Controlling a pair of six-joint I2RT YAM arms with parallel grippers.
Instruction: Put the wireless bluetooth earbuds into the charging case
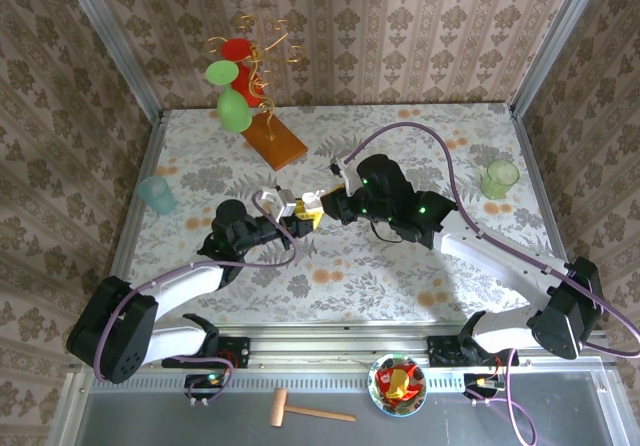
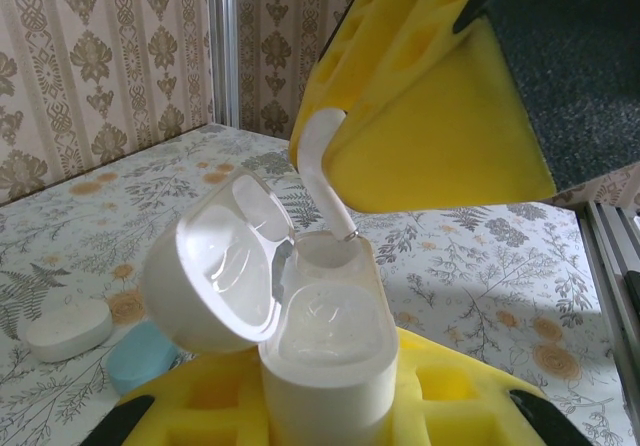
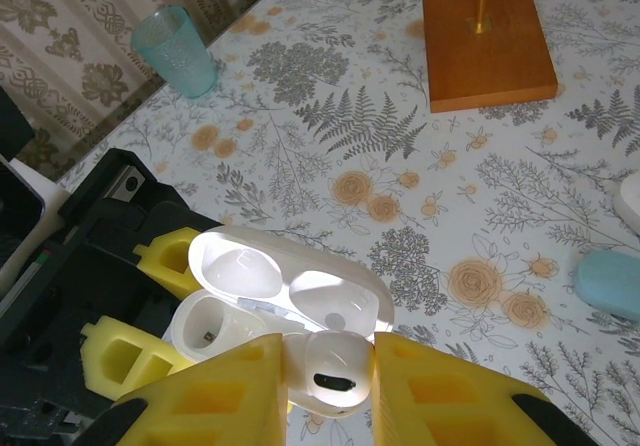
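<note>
My left gripper (image 2: pixel 325 411) is shut on the white charging case (image 2: pixel 325 351), held upright with its lid (image 2: pixel 215 266) swung open to the left. Its yellow fingers (image 3: pixel 165 256) clamp the case's (image 3: pixel 215 326) sides. My right gripper (image 3: pixel 330 391) is shut on one white earbud (image 3: pixel 335 371), pinched between yellow pads (image 2: pixel 440 116). The earbud's stem (image 2: pixel 325 176) slants down, its metal tip at the mouth of the case's far well. The near well looks empty. In the top view both grippers (image 1: pixel 290 218) (image 1: pixel 320 209) meet at mid-table over the case (image 1: pixel 270 200).
A white case (image 2: pixel 65 328) and a pale blue case (image 2: pixel 140 358) lie on the table behind. A wooden-based wire stand (image 1: pixel 272 136) stands at the back, a teal cup (image 1: pixel 157 194) at the left, a green cup (image 1: pixel 499 179) at the right.
</note>
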